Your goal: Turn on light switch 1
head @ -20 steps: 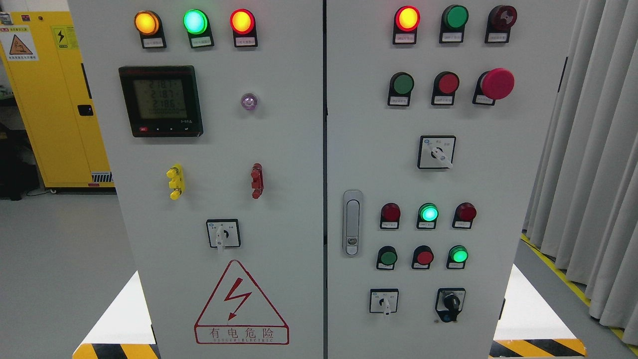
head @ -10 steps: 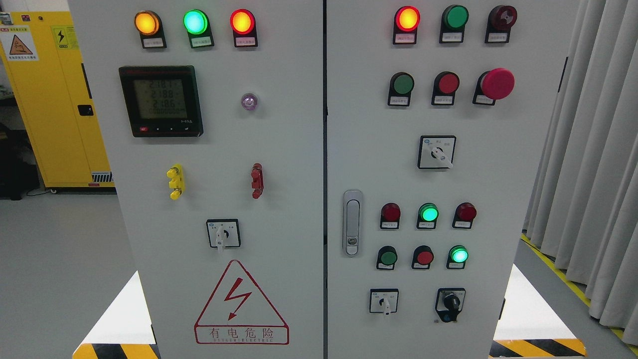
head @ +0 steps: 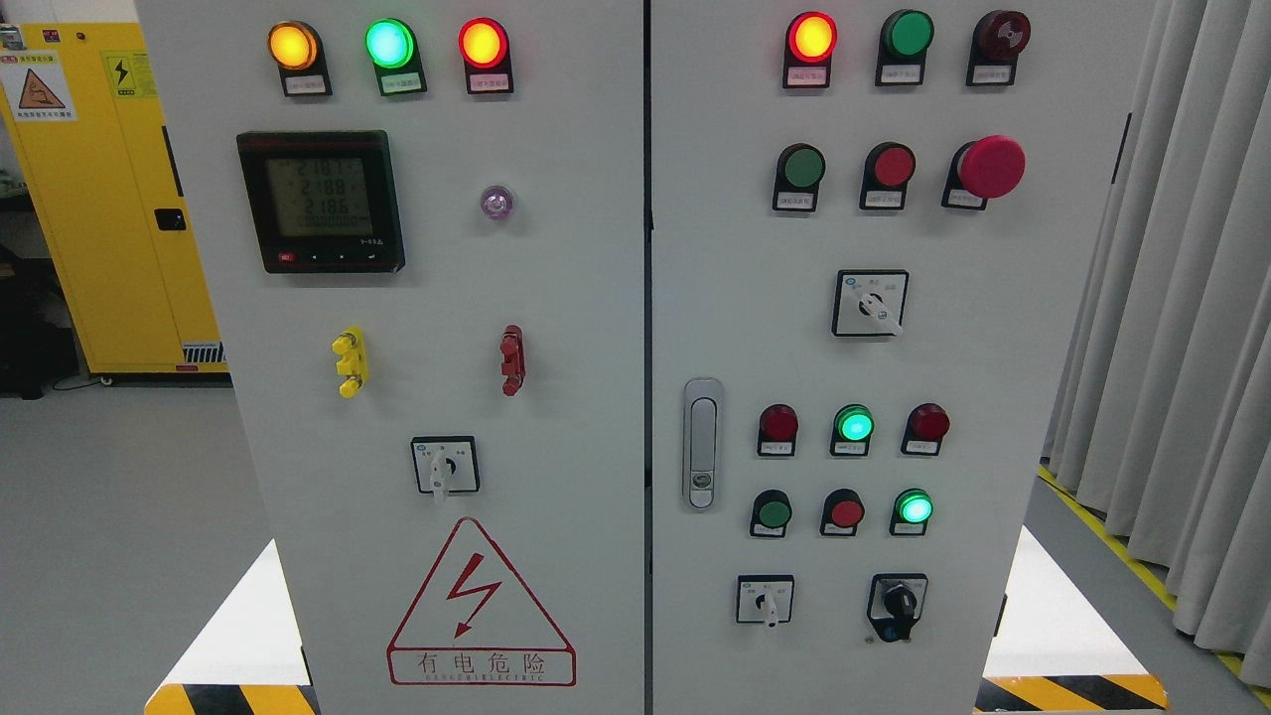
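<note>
Beside grey curtains [head: 1182, 328], a white control cabinet [head: 596, 298].

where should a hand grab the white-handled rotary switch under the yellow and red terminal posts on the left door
Pinch the white lever of the white-handled rotary switch, which points straight down from its hub, fingers on its left and right flanks, coming in head-on to the grey cabinet door. Neither hand is in view yet.

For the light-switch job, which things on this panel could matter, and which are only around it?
Job: white-handled switches, black-knobbed switch; labels unreadable, so switch 1 cannot be told.
Around: meter, red mushroom button, yellow cabinet, curtain.
</note>
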`<state>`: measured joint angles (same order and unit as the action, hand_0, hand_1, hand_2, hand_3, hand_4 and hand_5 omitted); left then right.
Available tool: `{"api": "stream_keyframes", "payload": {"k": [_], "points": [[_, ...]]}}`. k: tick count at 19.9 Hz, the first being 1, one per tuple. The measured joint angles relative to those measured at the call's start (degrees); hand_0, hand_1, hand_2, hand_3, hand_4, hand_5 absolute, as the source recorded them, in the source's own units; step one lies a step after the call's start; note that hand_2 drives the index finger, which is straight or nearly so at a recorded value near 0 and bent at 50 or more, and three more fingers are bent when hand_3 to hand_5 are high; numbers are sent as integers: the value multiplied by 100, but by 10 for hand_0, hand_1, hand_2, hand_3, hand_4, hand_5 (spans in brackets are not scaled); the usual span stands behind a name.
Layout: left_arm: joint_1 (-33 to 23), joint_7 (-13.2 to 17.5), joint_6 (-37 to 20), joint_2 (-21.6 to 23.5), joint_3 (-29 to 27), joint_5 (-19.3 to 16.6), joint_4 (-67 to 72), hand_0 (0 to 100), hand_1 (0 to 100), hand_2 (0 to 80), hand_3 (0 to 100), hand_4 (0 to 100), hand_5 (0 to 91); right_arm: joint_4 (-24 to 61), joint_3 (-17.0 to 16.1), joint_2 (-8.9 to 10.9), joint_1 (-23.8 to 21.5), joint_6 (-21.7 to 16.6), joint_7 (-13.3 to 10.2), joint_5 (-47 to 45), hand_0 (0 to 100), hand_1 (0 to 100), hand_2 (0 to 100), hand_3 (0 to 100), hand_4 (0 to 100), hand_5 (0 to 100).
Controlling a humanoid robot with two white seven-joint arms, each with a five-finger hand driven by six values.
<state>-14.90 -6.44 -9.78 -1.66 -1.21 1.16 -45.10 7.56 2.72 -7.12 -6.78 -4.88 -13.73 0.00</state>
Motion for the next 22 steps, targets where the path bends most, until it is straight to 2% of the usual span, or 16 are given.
{"api": "stream_keyframes", "payload": {"k": [2, 3, 4, 5, 6, 7, 8, 15, 22], "points": [[-125, -145, 16, 27, -64, -36, -639, 228, 577, 414, 544, 735, 583, 1, 0, 0, 0, 0, 0, 0, 0, 500, 40, 0, 0, 0], [-180, -207, 19, 39, -93, -48, -946, 223, 581, 421, 548, 740, 588, 0, 0, 0, 0, 0, 0, 0, 0, 500, 40, 0, 0, 0], [-238, -271, 23, 51, -121, -62, -1294, 196, 602, 479, 630, 790, 679, 0, 0, 0, 0, 0, 0, 0, 0, 500, 40, 0, 0, 0], [-287, -293, 27, 62, -145, -70, -1614, 161, 619, 504, 667, 813, 717, 0, 0, 0, 0, 0, 0, 0, 0, 500, 40, 0, 0, 0], [-333, -311, 30, 72, -166, -77, -1928, 161, 619, 504, 667, 813, 717, 0, 0, 0, 0, 0, 0, 0, 0, 500, 40, 0, 0, 0], [-375, -334, 32, 80, -183, -85, -2240, 130, 635, 549, 743, 870, 785, 0, 0, 0, 1, 0, 0, 0, 0, 500, 40, 0, 0, 0], [-404, -352, 33, 87, -196, -90, -2531, 111, 642, 558, 765, 884, 799, 0, 0, 0, 1, 0, 0, 0, 0, 500, 40, 0, 0, 0], [-476, -376, 179, 124, -233, -109, -4312, 70, 646, 577, 808, 909, 807, 0, 0, 0, 1, 0, 0, 0, 0, 500, 40, 0, 0, 0], [4, -380, 741, 56, -204, -114, -5531, 53, 651, 580, 815, 907, 802, 0, 0, 0, 1, 0, 0, 0, 0, 500, 40, 0, 0, 0]]}}
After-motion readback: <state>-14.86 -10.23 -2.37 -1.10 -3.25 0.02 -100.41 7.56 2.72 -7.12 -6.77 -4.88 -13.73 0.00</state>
